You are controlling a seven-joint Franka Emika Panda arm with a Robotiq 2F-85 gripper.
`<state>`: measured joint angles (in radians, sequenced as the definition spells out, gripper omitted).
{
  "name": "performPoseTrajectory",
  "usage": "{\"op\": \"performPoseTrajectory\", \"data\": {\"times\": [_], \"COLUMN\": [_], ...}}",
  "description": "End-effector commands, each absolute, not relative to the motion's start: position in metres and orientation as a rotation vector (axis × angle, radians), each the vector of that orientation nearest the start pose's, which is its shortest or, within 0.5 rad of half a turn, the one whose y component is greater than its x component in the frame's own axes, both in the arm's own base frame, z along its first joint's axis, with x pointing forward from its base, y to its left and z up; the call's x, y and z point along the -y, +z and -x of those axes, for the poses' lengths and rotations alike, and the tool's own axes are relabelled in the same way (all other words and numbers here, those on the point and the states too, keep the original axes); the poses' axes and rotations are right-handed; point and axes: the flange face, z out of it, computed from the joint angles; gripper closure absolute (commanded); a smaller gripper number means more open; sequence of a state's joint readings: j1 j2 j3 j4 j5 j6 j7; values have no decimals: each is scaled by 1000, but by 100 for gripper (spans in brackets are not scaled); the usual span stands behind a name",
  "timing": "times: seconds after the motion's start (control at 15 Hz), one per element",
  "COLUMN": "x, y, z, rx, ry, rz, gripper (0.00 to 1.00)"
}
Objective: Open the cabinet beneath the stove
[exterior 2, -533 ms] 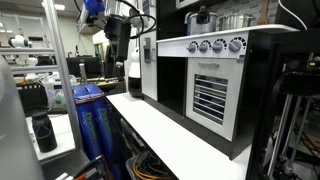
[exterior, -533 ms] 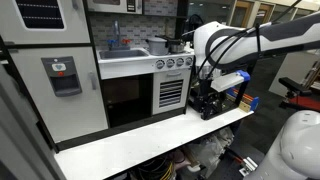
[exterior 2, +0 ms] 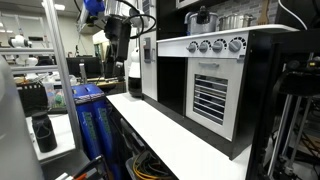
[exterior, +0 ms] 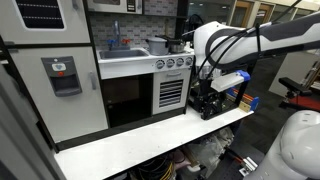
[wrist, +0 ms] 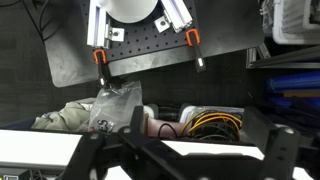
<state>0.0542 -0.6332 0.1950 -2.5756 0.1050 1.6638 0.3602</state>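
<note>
The cabinet (exterior: 172,92) is the small white-framed door with horizontal slats under the stove (exterior: 175,62), whose strip of round silver knobs runs above it. The door lies flush with the toy kitchen front in both exterior views, seen side-on as cabinet (exterior 2: 210,97) below stove (exterior 2: 215,45). My gripper (exterior: 210,101) hangs high up in front of the kitchen, away from the door. It also shows as gripper (exterior 2: 114,69) in front of the kitchen. In the wrist view the gripper (wrist: 185,160) is open, fingers (wrist: 92,150) spread wide with nothing between.
A white table (exterior: 150,140) carries the kitchen. A wide dark open compartment (exterior: 125,100) sits beside the cabinet, then a tall door with grey dispenser (exterior: 65,75). A sink with faucet (exterior: 120,45) and a pot (exterior: 160,42) sit on top. Cables (wrist: 210,122) lie below the table edge.
</note>
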Motion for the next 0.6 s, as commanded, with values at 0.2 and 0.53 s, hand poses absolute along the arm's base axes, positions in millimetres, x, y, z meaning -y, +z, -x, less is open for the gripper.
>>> {"op": "performPoseTrajectory", "data": {"times": [0.2,0.53], "x": [-84,-52], "y": [448,479], "z": [-315,-326], "rx": [-334,-528], "ry": [400,184], "rz": [3207,3314], "gripper": [0,0]}}
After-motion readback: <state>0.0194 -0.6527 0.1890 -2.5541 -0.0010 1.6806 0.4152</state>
